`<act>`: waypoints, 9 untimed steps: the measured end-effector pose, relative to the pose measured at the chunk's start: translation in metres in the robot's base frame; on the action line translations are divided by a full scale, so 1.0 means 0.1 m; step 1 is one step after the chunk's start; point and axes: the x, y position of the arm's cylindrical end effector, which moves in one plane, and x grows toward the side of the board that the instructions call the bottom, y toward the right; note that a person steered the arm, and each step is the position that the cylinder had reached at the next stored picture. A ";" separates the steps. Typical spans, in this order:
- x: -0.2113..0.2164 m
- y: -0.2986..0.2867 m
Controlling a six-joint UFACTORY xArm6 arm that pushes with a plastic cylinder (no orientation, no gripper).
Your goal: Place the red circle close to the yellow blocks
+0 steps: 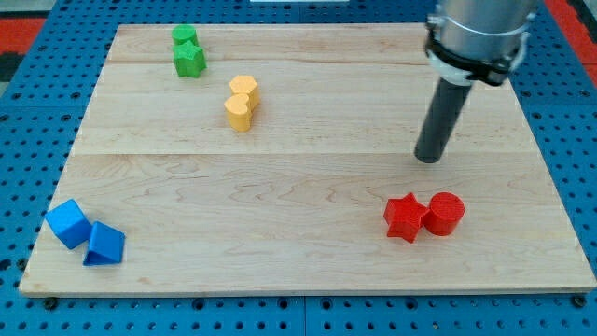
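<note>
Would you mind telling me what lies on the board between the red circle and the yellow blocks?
In the camera view, the red star touches the red circle on its left. Beyond it, bare wood up to the yellow blocks. My tip stands off that line.

Robotics lab bench. Evidence: pale wooden board (308, 252) laid on blue perforated mounting plate (37, 112); industrial arm's metal collar (478, 37) with dark rod overhead; small coloured test blocks set out on board.

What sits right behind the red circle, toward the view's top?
Bare board lies behind the red circle; my tip stands farther toward the view's top, apart from it. The red star touches its left side. The circle hides only a sliver of board behind it.
</note>
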 end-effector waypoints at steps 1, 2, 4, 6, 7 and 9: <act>0.24 0.93; 1.04 1.08; 0.52 -0.21; 0.18 -1.13; -0.28 -1.51; -0.75 -1.86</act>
